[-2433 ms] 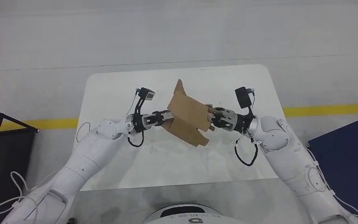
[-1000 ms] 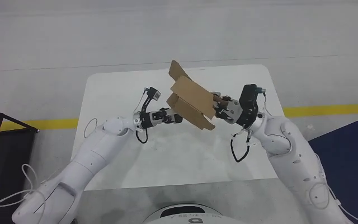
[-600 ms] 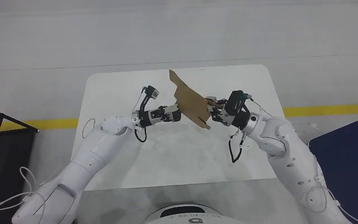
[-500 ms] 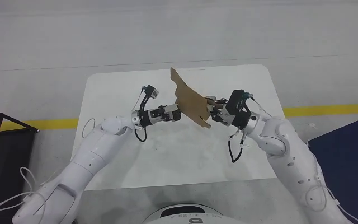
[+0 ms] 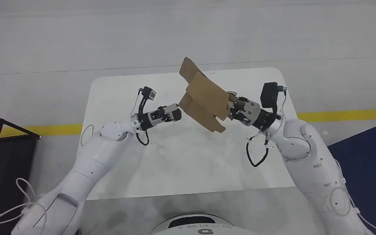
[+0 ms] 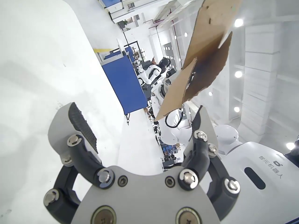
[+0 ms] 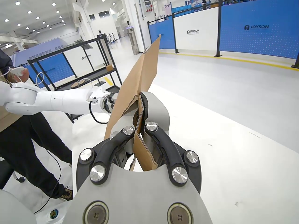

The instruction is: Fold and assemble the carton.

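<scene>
my right tool clamps the carton, tilted above the surface; my left tool gapes wide just beside the carton's edge, not touching it.

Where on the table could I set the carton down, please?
The table is bare along its near edge and at its far left corner. It is crowded mid-table, where the right gripper holds the carton up beside the open left gripper.

Carton right of left hand
</scene>
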Controlling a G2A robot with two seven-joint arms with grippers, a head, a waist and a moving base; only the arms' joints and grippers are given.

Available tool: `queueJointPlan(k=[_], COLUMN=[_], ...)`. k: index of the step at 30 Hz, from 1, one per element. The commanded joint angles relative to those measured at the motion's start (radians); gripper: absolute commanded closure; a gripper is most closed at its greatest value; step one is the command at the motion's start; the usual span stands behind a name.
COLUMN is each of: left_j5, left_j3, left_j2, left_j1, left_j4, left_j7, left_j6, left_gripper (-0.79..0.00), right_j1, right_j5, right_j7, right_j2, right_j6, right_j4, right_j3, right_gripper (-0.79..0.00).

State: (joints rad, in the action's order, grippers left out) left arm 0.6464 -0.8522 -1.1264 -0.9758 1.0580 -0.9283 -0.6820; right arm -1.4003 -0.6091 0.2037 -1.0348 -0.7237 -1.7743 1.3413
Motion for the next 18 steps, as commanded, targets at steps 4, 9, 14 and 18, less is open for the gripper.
queueJointPlan(k=[4,9,14,18], left_j5=[-0.064,-0.03,0.076,0.166], left_j3=[0.0,-0.021,-0.067,-0.098], left_j2=[-0.001,-0.006,-0.001,0.004], left_j1=[-0.017,-0.039,-0.052,-0.039], left_j4=[0.044,0.084,0.117,0.117], left_j7=[0.04,0.055,-0.017,-0.123], left_j6=[0.013,-0.046,-0.11,-0.087], left_gripper=[-0.785,-0.785,-0.785,-0.785], right_j1=[0.0,-0.007,-0.008,-0.005], right_j5=[-0.001,-0.019,0.02,0.09], right_j7=[-0.001,0.009,0.018,0.065], right_j2=[0.0,-0.002,-0.003,-0.002], right_j6=[0.0,0.032,0.048,0.04], right_j4=[0.0,-0.004,0.017,0.033], right_j3=[0.0,-0.01,-0.009,-0.014], right_gripper=[0.0,0.0,0.0,0.0])
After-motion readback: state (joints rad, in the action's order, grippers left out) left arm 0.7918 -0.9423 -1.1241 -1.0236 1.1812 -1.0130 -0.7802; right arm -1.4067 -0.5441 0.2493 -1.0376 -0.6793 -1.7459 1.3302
